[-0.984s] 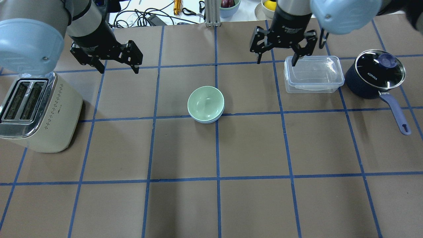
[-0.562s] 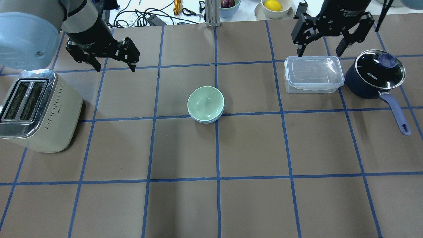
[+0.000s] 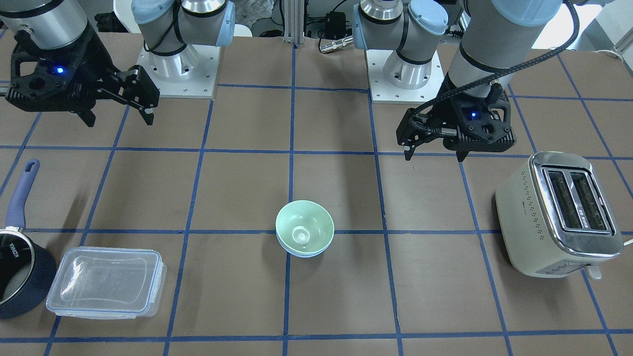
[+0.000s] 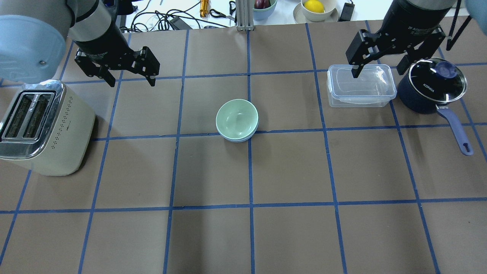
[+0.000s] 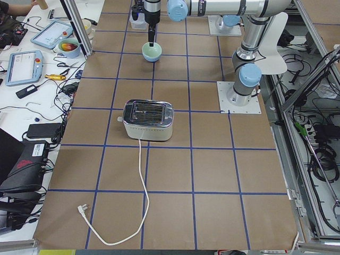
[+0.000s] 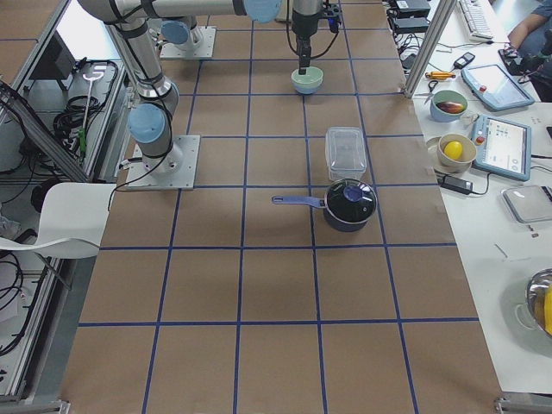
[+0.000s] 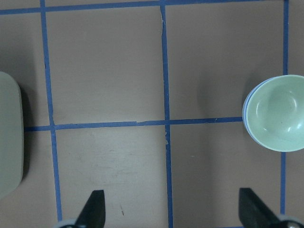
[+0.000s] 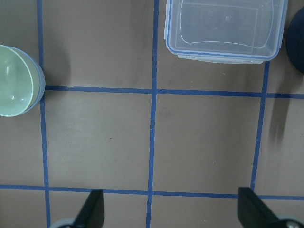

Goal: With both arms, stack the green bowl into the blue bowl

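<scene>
Stack looks done (green bowl [image 4: 236, 117] nested in blue bowl [image 4: 237, 140]), rightward of nearer left gripper [image 4: 132, 81], leftward of right gripper [image 4: 378, 72]; both gape empty.

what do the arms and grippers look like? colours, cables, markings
Both the left arm and right arm are silver-grey tubes with pale-blue joint caps. The left gripper and right gripper are black, two-fingered, each with a blue light. A black braided cable runs to the left gripper. Small white lettering marks the wrists.
</scene>
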`<state>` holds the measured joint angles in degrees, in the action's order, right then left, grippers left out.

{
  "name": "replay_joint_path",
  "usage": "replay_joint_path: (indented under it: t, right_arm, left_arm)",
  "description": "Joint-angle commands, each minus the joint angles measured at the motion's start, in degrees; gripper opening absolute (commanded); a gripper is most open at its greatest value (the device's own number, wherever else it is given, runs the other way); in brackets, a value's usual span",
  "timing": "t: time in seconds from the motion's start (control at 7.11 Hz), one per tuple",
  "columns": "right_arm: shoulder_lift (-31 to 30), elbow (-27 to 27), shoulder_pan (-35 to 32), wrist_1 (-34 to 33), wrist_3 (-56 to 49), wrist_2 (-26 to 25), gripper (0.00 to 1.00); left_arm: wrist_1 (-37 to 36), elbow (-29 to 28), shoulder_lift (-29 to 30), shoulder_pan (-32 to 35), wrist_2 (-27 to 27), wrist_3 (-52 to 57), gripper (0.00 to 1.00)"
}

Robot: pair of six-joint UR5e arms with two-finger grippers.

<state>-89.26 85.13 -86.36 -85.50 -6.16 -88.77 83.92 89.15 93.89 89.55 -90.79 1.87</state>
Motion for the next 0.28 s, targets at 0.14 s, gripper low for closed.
replay_joint_path:
  t: [0.14]
  right_arm:
    - [-0.1, 0.3, 0.0, -0.2, -0.1, -0.1, 1.0]
  left_arm:
    - [0.0, 0.2, -0.1, 0.0, 0.1, 0.0, 1.0]
